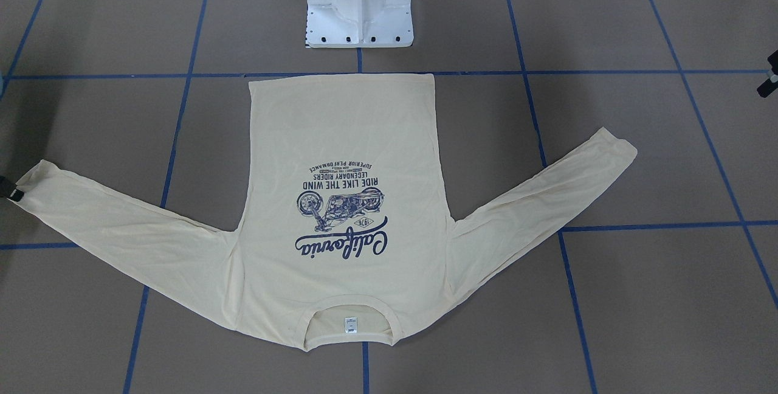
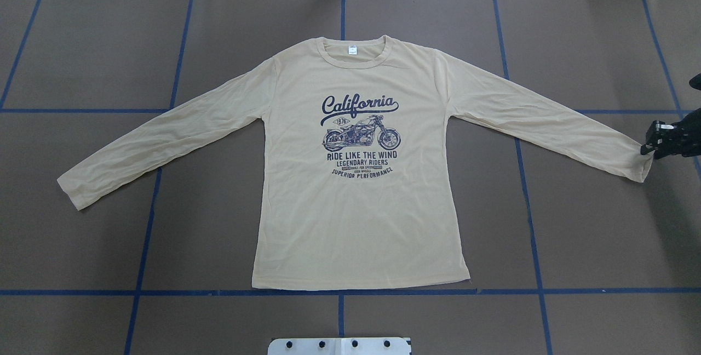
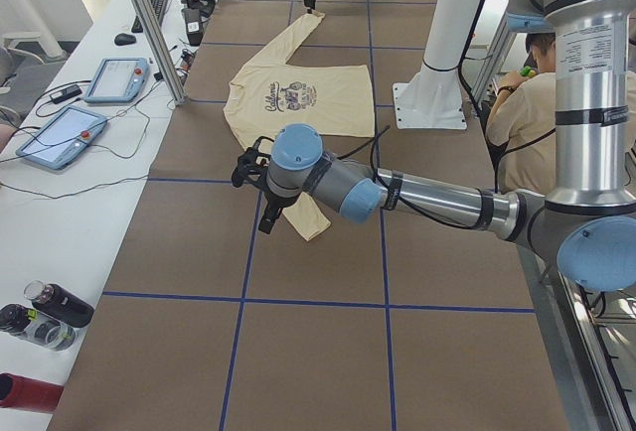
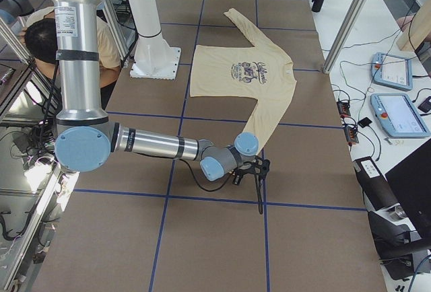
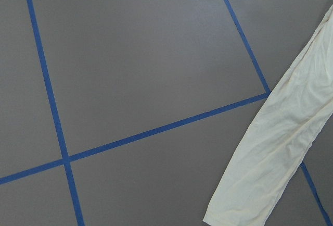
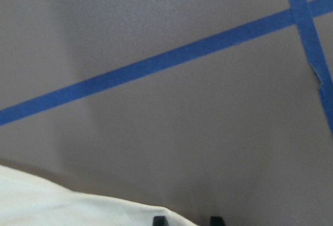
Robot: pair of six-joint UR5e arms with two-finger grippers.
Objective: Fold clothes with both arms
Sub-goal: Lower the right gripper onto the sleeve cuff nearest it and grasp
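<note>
The cream-yellow long-sleeved T-shirt [image 2: 356, 196] lies flat and print-up on the brown table, neck away from the robot and both sleeves spread out. My right gripper [image 2: 651, 144] is low at the right sleeve's cuff [image 2: 643, 166]. It also shows in the front view [image 1: 13, 190]. In the right wrist view its fingertips [image 6: 158, 219] stand apart, with the cuff's edge [image 6: 78, 208] reaching in between them. My left gripper [image 3: 250, 165] hovers beside the left sleeve's cuff [image 3: 313, 227]. It is wide open. The left wrist view shows that sleeve [image 5: 281, 142] but no fingers.
The white pedestal base [image 1: 358, 11] stands just behind the shirt's hem. Blue tape lines [image 2: 153, 201] grid the table. Tablets [image 3: 60, 133] and bottles [image 3: 50, 307] lie on the side bench. A person [image 3: 527, 103] sits behind the robot.
</note>
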